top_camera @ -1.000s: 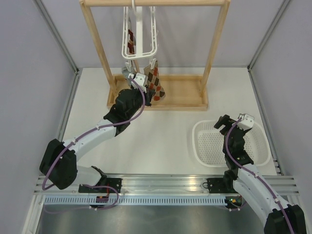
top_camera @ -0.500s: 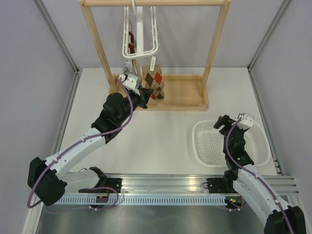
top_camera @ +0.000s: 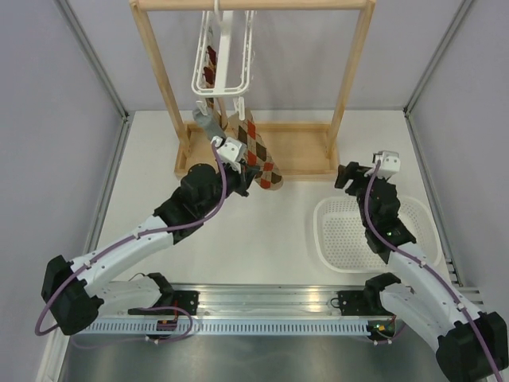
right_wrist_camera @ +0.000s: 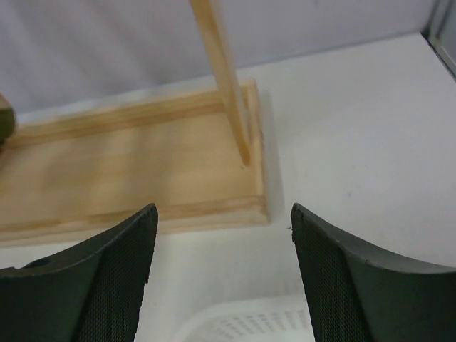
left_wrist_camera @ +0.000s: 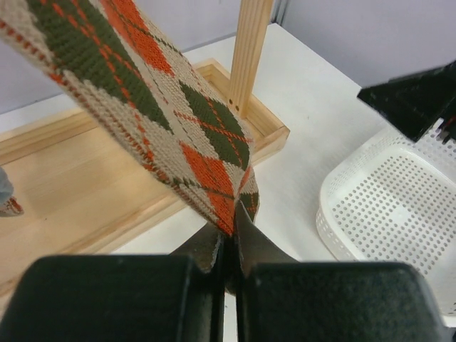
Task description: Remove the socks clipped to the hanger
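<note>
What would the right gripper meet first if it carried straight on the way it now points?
Most likely the wooden rack base, near its upright post. The open right gripper faces it with only bare table between, though depth is hard to judge.

- A white table top (top_camera: pixel 262 231) is seen, evenly lit.
- Plain grey walls (top_camera: pixel 48 119) are set on three sides.
- A wooden rack (top_camera: pixel 306 151) is stood at the far end.
- A white perforated basket (top_camera: pixel 342 235) is placed right of centre.
- A metal rail (top_camera: pixel 262 298) is run along the near edge.
</note>
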`<state>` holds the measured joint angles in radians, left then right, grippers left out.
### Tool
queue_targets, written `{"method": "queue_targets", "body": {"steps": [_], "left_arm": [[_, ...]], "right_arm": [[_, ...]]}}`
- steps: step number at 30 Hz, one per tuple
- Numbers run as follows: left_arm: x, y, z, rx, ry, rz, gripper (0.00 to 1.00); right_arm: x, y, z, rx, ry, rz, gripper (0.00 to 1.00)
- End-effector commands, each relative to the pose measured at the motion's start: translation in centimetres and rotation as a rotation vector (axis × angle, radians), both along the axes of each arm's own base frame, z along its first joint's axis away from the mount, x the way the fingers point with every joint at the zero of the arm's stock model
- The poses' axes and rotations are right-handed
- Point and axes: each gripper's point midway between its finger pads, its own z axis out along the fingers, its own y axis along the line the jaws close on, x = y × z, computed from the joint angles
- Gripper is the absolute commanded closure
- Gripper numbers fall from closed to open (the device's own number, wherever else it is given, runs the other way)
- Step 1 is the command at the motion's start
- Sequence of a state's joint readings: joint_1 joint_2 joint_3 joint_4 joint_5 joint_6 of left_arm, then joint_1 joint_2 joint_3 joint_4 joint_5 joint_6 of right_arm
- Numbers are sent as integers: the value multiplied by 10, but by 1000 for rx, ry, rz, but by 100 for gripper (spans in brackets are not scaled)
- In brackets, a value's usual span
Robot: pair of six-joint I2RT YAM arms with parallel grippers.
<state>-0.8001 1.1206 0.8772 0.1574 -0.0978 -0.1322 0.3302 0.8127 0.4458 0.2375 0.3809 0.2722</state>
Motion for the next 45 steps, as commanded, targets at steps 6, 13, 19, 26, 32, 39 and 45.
{"method": "queue_targets", "body": {"steps": [6, 13, 19, 26, 32, 39, 45], "left_arm": [[-15, 17, 30, -41, -26, 22, 98], [-23, 21, 34, -40, -11, 10, 98], [-27, 20, 34, 2, -16, -15, 98], [-32, 20, 35, 37, -6, -37, 98], [-28, 16, 36, 77, 11, -44, 98], [-25, 5, 26, 92, 43, -72, 98], [-29, 5, 29, 74, 32, -88, 98]], "right_arm": [[0, 94, 133, 74, -203, 498, 19], [-6, 127, 192, 100, -290, 581, 19], [-2, 160, 209, 39, -263, 577, 19], [-7, 200, 201, -3, -214, 607, 18], [-32, 231, 189, 5, -200, 690, 18], [-49, 241, 176, -2, -183, 713, 17], [-47, 246, 159, -14, -156, 709, 16]]}}
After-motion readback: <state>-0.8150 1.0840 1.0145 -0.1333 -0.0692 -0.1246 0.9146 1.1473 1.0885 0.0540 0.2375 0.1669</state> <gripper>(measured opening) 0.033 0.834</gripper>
